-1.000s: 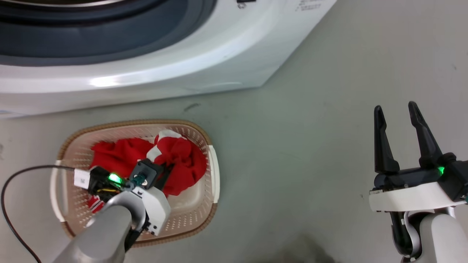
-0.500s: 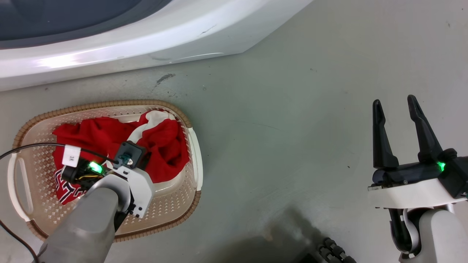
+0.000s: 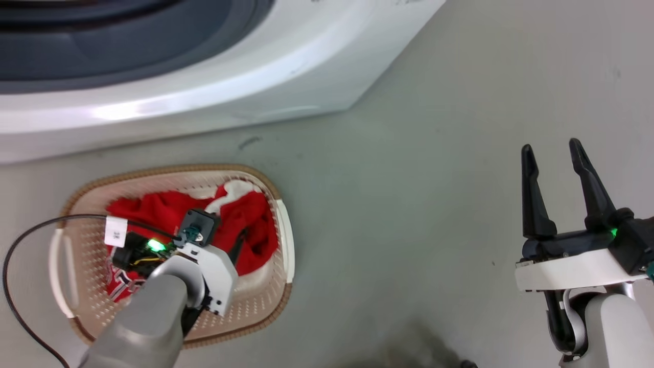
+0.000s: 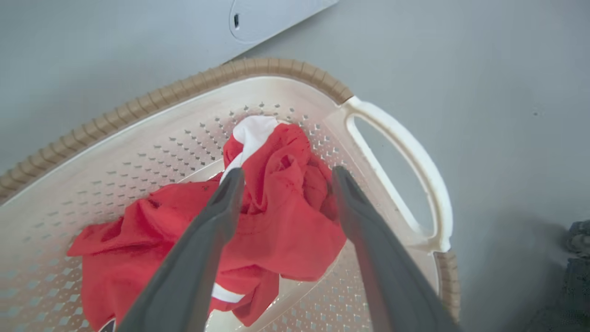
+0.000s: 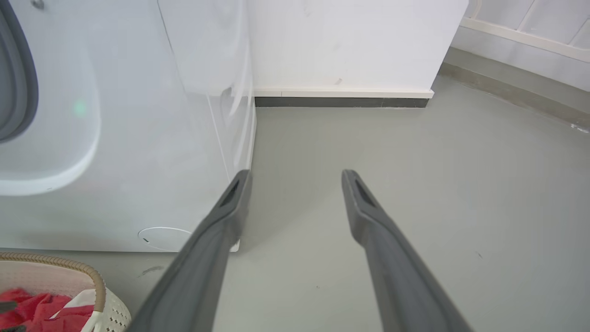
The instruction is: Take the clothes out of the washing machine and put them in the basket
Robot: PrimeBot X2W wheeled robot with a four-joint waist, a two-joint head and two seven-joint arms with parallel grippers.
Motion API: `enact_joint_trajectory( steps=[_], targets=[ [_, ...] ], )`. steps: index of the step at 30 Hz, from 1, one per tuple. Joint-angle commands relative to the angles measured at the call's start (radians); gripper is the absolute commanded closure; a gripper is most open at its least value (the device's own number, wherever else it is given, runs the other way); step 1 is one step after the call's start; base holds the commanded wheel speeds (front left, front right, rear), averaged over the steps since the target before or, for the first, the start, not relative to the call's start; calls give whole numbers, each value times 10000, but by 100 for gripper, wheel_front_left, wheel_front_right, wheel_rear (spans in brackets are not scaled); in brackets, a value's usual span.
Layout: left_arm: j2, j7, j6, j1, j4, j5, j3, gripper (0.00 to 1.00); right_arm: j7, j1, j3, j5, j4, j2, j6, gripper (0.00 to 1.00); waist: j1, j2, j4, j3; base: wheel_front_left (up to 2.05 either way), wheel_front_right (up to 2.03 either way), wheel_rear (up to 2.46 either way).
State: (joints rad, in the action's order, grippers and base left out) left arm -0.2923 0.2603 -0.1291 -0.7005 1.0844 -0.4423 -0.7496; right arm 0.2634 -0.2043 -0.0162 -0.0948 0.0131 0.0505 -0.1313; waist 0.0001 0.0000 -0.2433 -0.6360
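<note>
Main risk on pulling away: red cloth of the clothes (image 4: 276, 221) sits bunched between the spread fingers of the left gripper (image 4: 286, 173), seemingly touching both. Could catch on a fingertip and get dragged over the brown rim of the basket (image 4: 184, 94) onto the floor (image 3: 409, 204). Could also tug the light basket sideways. Probably safer with a straight rise clear of the heap before any swing.

Clothes lying inside the basket, heaped toward its right end, lettered part at the near left. Basket on the floor just near of the washing machine (image 3: 204, 97); drum interior out of sight.

Left arm reaching down from the near side, wrist bent, fingers pointing into the heap, released, clamping nothing. Right gripper (image 3: 551, 148) off to the right above bare floor, well apart from the basket, fingers spread, empty.
</note>
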Motion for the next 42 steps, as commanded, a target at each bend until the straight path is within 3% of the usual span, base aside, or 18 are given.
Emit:
enact_joint_trajectory(
  steps=[1, 7, 13, 24, 30, 36, 42],
  targets=[
    [57, 64, -7, 305, -294, -86, 141, 0, 20, 114, -92, 84, 99, -3, 12, 0, -1, 0, 336, 824, 0, 0, 0],
    [-84, 50, 5, 1177, -1723, -338, 220, 0, 18, 612, -352, 581, 371, -4, 12, 0, -1, 0, 1015, 2554, 0, 0, 0],
    [-345, 51, 28, 1741, -3203, -151, 1083, 0, 20, 1144, -634, 855, 482, -3, 11, 0, -1, 0, 1628, 3925, 0, 0, 0],
    [-543, 52, 904, 3888, -6404, 722, 3294, 0, 20, 2315, -671, 787, 679, -4, 11, 0, -1, 0, 2261, 5762, 0, 0, 0],
    [-223, 52, 1320, 5402, -8016, 1009, 4805, 0, 20, 2798, -694, 736, 552, -4, 11, 0, -1, 0, 2280, 6429, 0, 0, 0],
    [159, 52, 1493, 6550, -9058, 1543, 5670, 0, 20, 3036, -665, 776, 488, -4, 11, 0, -1, 0, 2223, 6658, 0, 0, 0],
    [984, 52, 1555, 7904, -9712, 2200, 6585, 0, 20, 3313, -555, 668, 486, -6, 11, 0, -1, 0, 1999, 6952, 0, 0, 0]
  ],
)
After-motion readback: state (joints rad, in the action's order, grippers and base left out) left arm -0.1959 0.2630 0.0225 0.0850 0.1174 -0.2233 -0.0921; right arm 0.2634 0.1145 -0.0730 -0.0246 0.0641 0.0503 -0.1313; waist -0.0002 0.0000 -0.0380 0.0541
